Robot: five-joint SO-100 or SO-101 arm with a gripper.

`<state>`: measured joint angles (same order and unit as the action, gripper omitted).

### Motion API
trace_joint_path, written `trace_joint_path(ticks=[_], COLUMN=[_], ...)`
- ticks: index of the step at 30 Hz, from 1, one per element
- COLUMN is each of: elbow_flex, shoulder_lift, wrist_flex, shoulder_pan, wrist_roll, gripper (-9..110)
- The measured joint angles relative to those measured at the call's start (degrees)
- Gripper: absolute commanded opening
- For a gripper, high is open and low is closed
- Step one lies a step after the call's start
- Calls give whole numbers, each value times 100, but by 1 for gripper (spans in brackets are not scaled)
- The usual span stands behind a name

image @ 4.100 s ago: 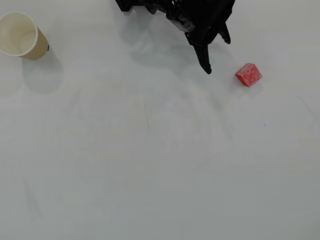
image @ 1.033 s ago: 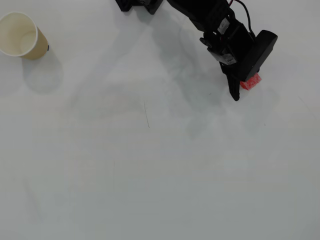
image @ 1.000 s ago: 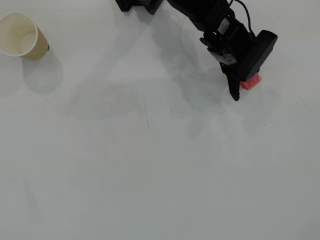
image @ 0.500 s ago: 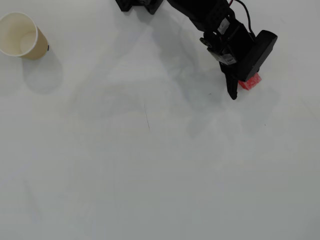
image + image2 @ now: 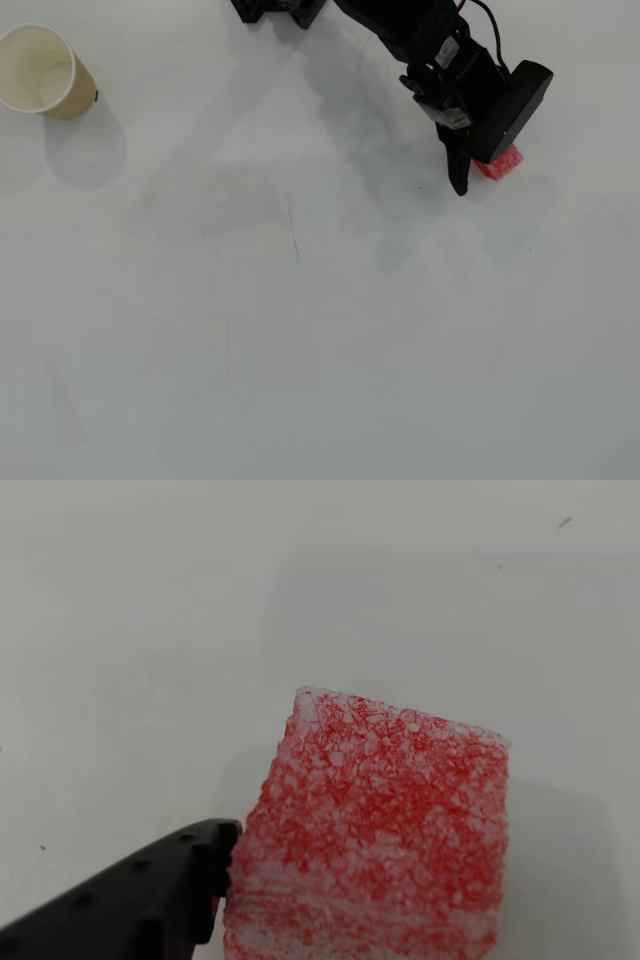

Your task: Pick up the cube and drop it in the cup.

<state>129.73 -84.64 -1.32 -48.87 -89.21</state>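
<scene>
The small red cube (image 5: 503, 163) with a whitish speckled surface lies on the white table at the upper right of the overhead view, half hidden under the arm's camera block. It fills the lower middle of the wrist view (image 5: 375, 830). My gripper (image 5: 480, 176) is down at the cube. One black finger (image 5: 150, 895) stands right against the cube's left side in the wrist view; the other finger is hidden. Whether the jaws grip the cube does not show. The tan paper cup (image 5: 42, 70) with a white inside stands upright at the far upper left of the overhead view, far from the gripper.
The black arm (image 5: 420, 40) comes in from the top edge of the overhead view, its base at the top middle. A thin dark scratch (image 5: 293, 228) marks the white table near the middle.
</scene>
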Motion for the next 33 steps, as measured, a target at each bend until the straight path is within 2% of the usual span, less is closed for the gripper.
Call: trace_joint_path(ticks=[1,6,9,33], elbow_flex=[0,0,0,0], shoulder_lift=[0,0,0,-62], wrist_flex=[0,0,0,0], shoulder_pan=[0,0,0,132], wrist_roll=[0,0,-62,-105], gripper=[37,21,7,6])
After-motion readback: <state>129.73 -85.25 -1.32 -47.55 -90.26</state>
